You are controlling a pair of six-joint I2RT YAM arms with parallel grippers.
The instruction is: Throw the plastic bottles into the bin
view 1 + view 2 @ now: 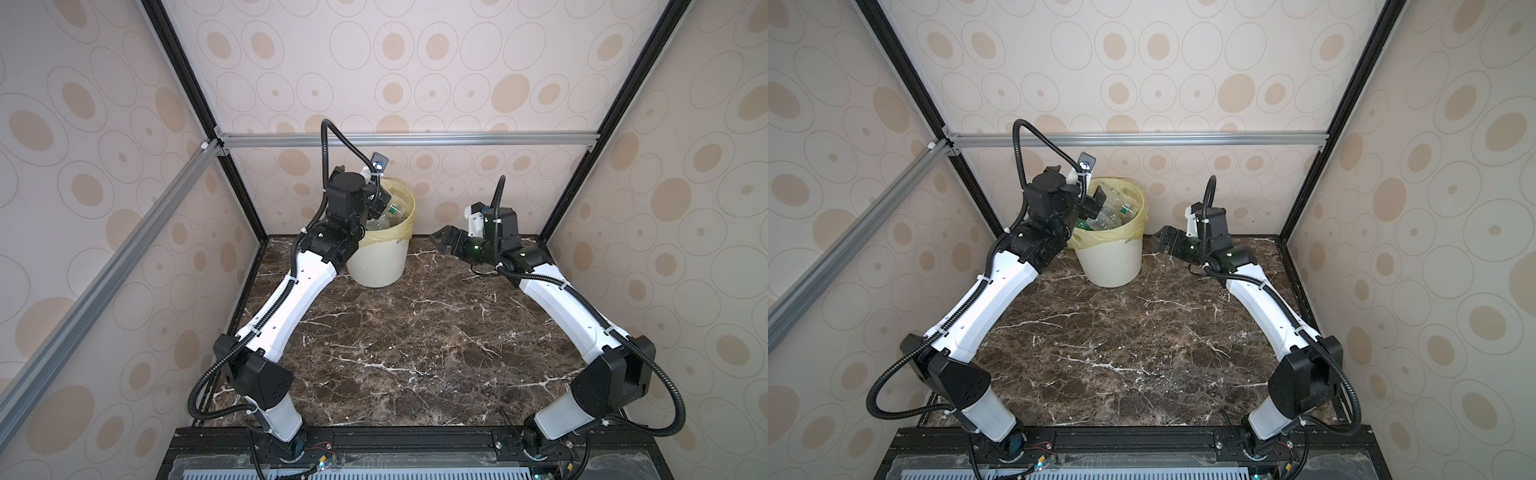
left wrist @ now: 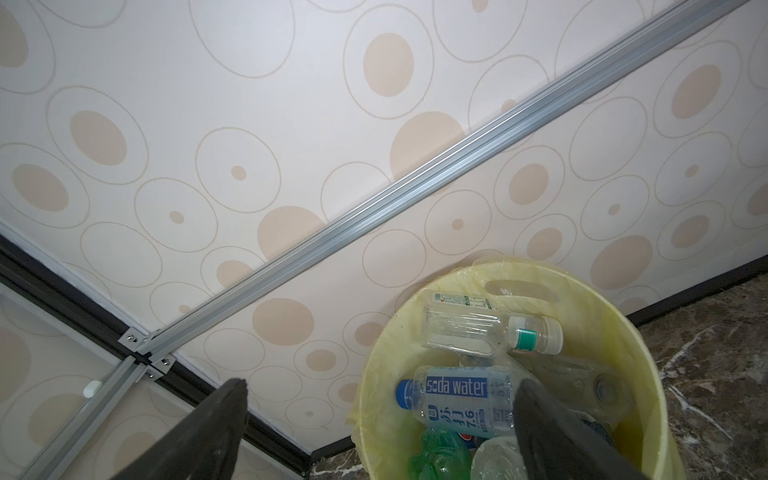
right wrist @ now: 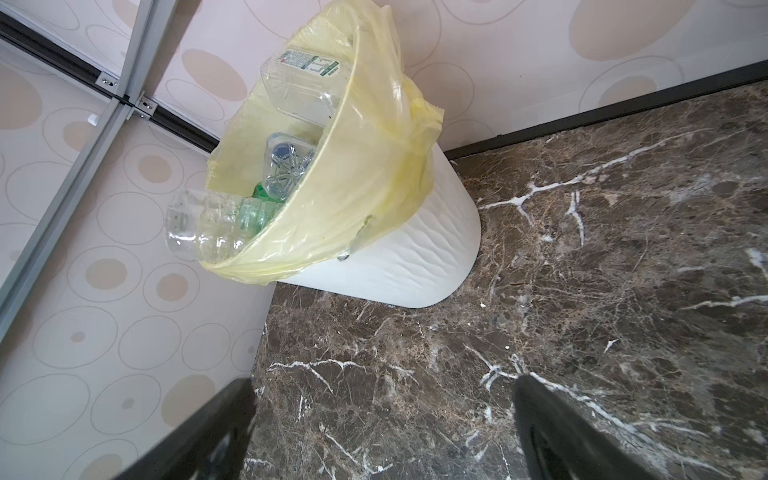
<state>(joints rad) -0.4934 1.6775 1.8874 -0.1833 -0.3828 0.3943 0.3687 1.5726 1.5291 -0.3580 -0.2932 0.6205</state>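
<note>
The cream-white ribbed bin (image 1: 380, 266) (image 1: 1113, 262) stands at the back of the marble table, its pale yellow bag folded over the rim (image 2: 648, 353). Several plastic bottles (image 1: 390, 214) lie piled inside. Among them are a blue-capped "soda water" bottle (image 2: 457, 399), a clear white-capped bottle (image 2: 478, 328) and a crushed green bottle (image 2: 436, 457). One clear bottle (image 3: 203, 224) sticks out over the rim. My left gripper (image 1: 380, 203) (image 2: 382, 384) hangs open over the bin's left edge, holding nothing. My right gripper (image 1: 440, 239) (image 3: 384, 382) stands open and empty to the right of the bin (image 3: 415, 249).
The dark marble tabletop (image 1: 415, 340) carries no loose bottles in either top view. Patterned walls close in the back and sides. A silver frame bar (image 1: 415, 139) runs along the back wall above the bin. Both arms reach in from the front rail.
</note>
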